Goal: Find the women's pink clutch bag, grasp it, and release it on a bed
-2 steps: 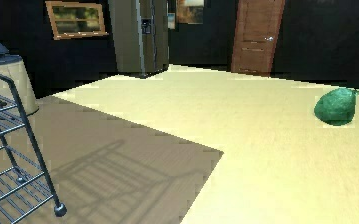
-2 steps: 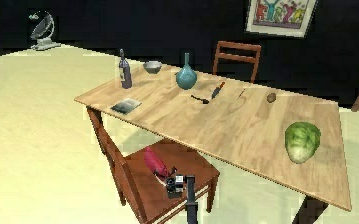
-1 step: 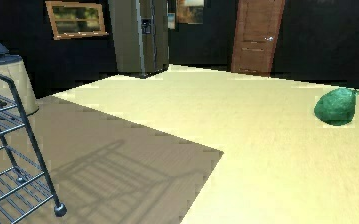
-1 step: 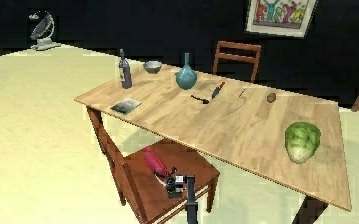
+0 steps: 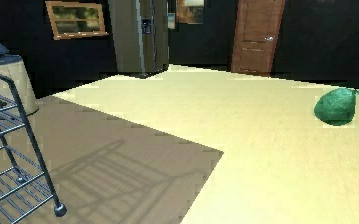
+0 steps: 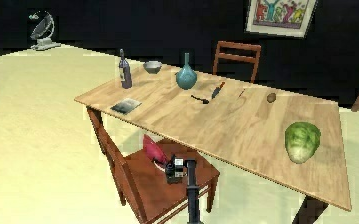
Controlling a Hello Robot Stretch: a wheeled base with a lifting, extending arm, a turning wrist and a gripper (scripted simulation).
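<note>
You face dark walls, a brown door [image 5: 257, 35] and a framed picture [image 5: 77, 18] across pale floor [image 5: 247, 130]. Beside you a wooden table [image 6: 237, 125] has one chair [image 6: 237, 57] at its far edge and a second chair [image 6: 152, 195] at its near edge.

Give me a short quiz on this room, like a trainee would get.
1. True or false: the teal vase stands upright on the wooden table.
2. The pink thing rests on: A a shelf, B a chair seat, C the table.
3. Fill in: in the forward view, the green bundle lies on the ____.
Key: 1 true; 2 B; 3 floor.
</note>
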